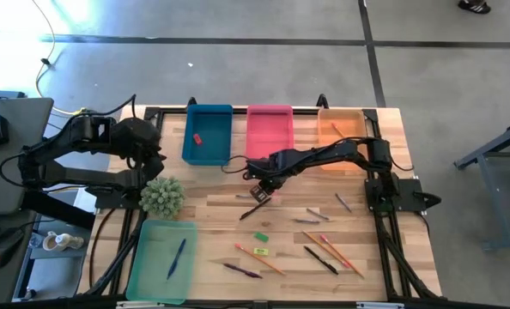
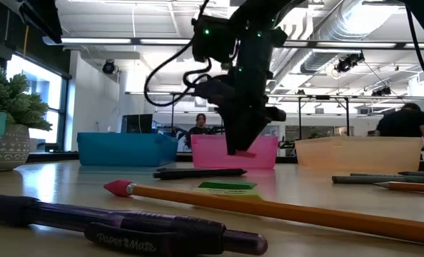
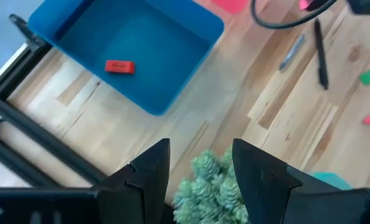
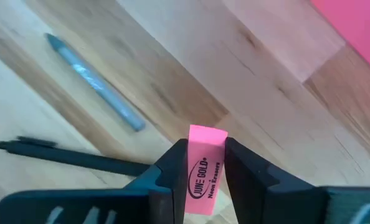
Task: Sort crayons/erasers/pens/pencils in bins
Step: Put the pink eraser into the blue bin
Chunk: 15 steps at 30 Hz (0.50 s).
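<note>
3 bins (image 1: 208, 159) at table's (image 1: 392, 120) back, 4th front-left w/ pen (image 1: 177, 257) in it, plant (image 1: 162, 196) between.

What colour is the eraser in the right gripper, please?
Pink eraser, clearest in the right wrist view.

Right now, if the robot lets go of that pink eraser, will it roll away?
Probably not. The pink eraser, pinched in the right gripper, is a flat-sided block, so it should land and stay put. It looks small and likely light. The grey crayon lying on the table is round and could roll instead.
</note>
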Motion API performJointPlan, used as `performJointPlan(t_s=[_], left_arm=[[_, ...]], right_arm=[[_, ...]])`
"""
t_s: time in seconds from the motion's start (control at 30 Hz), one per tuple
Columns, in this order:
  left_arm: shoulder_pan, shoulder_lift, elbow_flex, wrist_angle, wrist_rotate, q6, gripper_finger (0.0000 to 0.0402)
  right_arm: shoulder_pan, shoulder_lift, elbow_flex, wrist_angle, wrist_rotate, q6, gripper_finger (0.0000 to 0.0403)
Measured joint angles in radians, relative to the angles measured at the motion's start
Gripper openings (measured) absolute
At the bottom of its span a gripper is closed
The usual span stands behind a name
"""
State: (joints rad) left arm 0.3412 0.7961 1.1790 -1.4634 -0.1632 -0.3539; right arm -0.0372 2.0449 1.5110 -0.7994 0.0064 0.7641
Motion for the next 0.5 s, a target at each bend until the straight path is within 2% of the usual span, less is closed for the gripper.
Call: performJointPlan(t_s=[0.2,0.5], left_arm=[[0.000,-0.027,0.000,-0.051,0.010,-0.001,0.0161],[0.000,-0.071,-0.001,-0.059,0.028,-0.029,0.0161]], right_arm=[[-0.002,-0.002,0.070,0.043,0.009,0.012,0.0083],[-0.029,-0.004,0.153,0.278,0.047,-0.007,0.0083]])
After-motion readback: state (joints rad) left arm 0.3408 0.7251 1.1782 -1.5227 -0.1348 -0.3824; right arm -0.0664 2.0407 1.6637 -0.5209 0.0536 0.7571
